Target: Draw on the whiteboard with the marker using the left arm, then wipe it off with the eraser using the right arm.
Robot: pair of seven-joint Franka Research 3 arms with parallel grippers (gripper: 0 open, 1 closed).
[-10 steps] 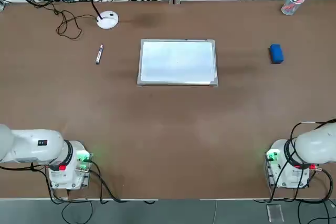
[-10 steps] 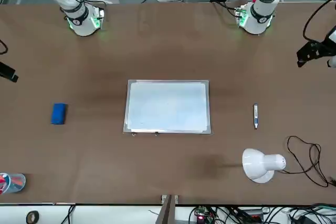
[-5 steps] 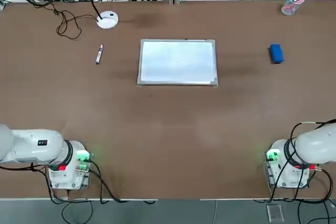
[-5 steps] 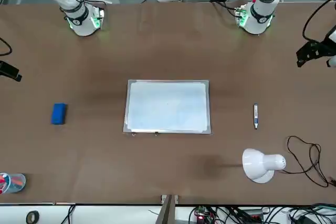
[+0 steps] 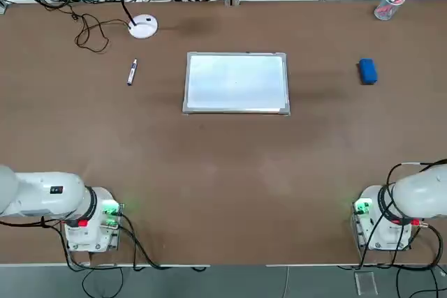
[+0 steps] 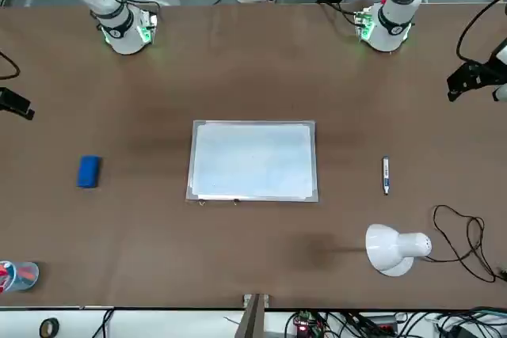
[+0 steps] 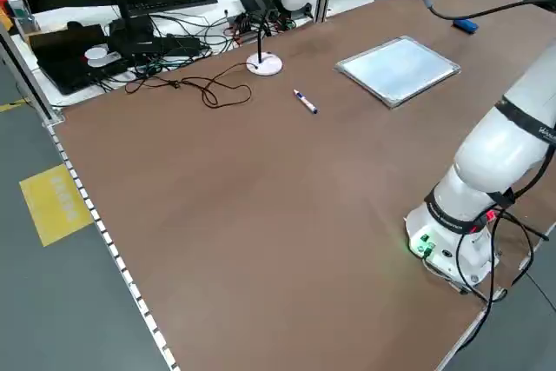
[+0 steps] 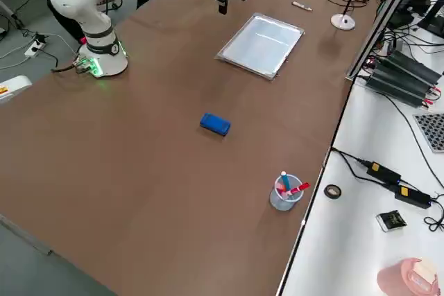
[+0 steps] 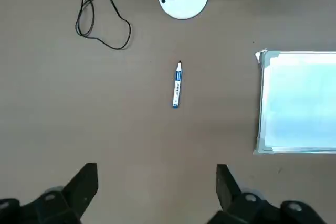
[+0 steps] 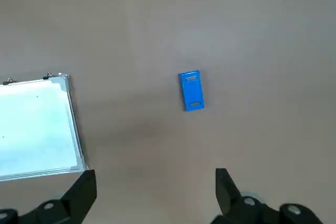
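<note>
The whiteboard (image 5: 236, 82) lies flat at the table's middle, its surface blank. To its left, toward the left arm's side, rests the marker (image 5: 131, 72), a slim white pen with a dark cap, also in the left wrist view (image 9: 177, 85). My left gripper (image 9: 155, 184) hangs high above the marker, open and holding nothing. The blue eraser (image 5: 367, 71) sits on the table to the right of the board. High over the eraser (image 10: 191, 90), my right gripper (image 10: 155, 187) is open and holds nothing.
A white desk lamp's round base (image 5: 142, 26) and its black cable (image 5: 87, 33) lie beyond the marker. A clear cup with red items (image 5: 386, 5) stands at the far right corner. Both arm bases (image 5: 91, 225) sit at the near edge.
The right gripper has drifted slightly at the front view's left edge. The marker, the whiteboard and the eraser have not moved.
</note>
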